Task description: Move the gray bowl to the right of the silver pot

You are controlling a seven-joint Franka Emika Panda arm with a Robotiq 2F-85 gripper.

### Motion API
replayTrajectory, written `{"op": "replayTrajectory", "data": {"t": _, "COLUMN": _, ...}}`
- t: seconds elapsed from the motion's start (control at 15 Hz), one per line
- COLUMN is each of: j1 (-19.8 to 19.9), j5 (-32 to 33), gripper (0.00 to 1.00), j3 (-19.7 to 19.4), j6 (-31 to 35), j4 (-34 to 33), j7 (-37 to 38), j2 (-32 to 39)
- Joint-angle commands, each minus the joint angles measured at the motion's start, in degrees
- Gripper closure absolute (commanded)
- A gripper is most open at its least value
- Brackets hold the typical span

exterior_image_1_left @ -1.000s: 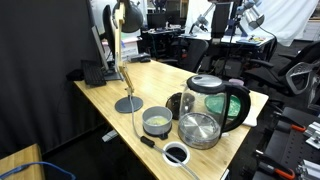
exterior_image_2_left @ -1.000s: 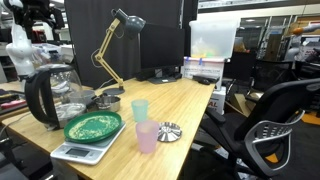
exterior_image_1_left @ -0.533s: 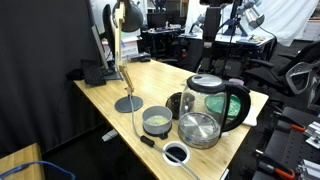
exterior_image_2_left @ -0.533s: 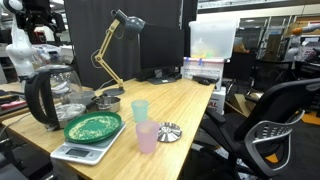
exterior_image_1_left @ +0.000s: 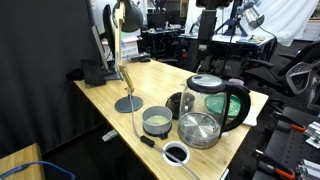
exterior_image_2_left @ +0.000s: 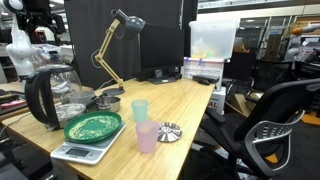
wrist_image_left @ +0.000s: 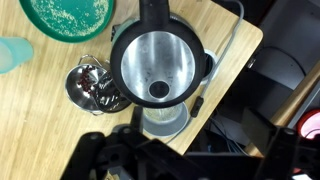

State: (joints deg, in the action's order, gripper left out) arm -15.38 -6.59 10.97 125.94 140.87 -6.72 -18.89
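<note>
The gray bowl, pale inside, sits near the desk's front edge, just left of the silver pot, in an exterior view. In the wrist view the bowl lies below the kettle's top, partly hidden by it. The shiny pot is to the kettle's left. My gripper hangs high above the front edge of the desk, well above both. It shows only as dark shapes at the bottom of the wrist view, where its jaws stand wide apart.
A tall glass kettle stands in front of the pot, with a small dark cup beside it. Close to the bowl are a white-rimmed black ring, the lamp base and its cable. A green plate and two cups stand farther along.
In an exterior view the arm has shifted left, high above the front edge of the desk. The bowl, pot and kettle have not moved.
</note>
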Motion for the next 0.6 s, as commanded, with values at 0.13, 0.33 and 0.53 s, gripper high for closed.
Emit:
{"op": "replayTrajectory", "data": {"t": 0.13, "j1": -0.37, "j5": -0.7, "gripper": 0.0, "j3": 0.59, "j6": 9.5, "j4": -4.85, "j7": -1.2, "j2": 11.28}}
{"op": "replayTrajectory", "data": {"t": 0.33, "j1": -0.15, "j5": -0.11, "gripper": 0.0, "j3": 1.22, "j6": 13.11, "j4": -10.02, "j7": -1.85, "j2": 19.66}}
{"op": "replayTrajectory", "data": {"t": 0.53, "j1": 0.37, "j5": 1.3, "gripper": 0.0, "j3": 1.69, "j6": 13.3, "j4": -15.47, "j7": -2.46, "j2": 27.46}}
